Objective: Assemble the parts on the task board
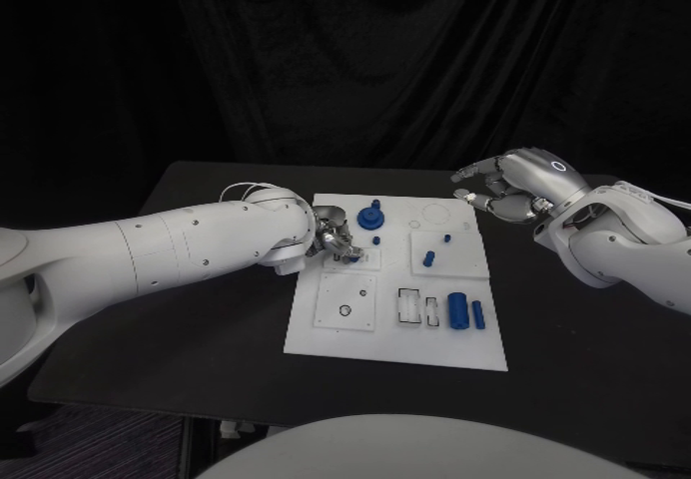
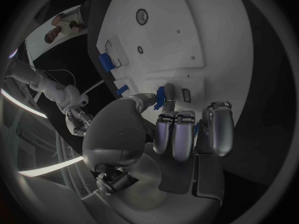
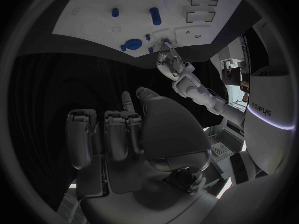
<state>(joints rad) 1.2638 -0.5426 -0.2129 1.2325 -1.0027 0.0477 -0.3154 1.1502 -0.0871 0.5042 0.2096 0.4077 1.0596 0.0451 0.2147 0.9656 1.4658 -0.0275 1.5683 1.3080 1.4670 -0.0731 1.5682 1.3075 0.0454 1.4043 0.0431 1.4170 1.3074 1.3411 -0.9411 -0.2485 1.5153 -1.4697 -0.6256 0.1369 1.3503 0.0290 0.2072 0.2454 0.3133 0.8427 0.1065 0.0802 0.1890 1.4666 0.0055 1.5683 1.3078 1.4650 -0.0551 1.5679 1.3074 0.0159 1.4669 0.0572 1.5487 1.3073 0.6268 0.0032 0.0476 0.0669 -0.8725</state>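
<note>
The white task board lies in the middle of the black table. My left hand is low over the board's left side and pinches a small blue part between thumb and fingers. The left wrist view shows that part at the thumb tip, clear of the board. A blue knob stands just beyond the hand. A blue peg and a thick blue cylinder are on the board's right half. My right hand hangs above the board's far right corner, fingers curled in on nothing.
A thin blue bar lies beside the cylinder, and two rectangular slots are to its left. A round hole is in the near-left plate. Bare black table runs right of the board.
</note>
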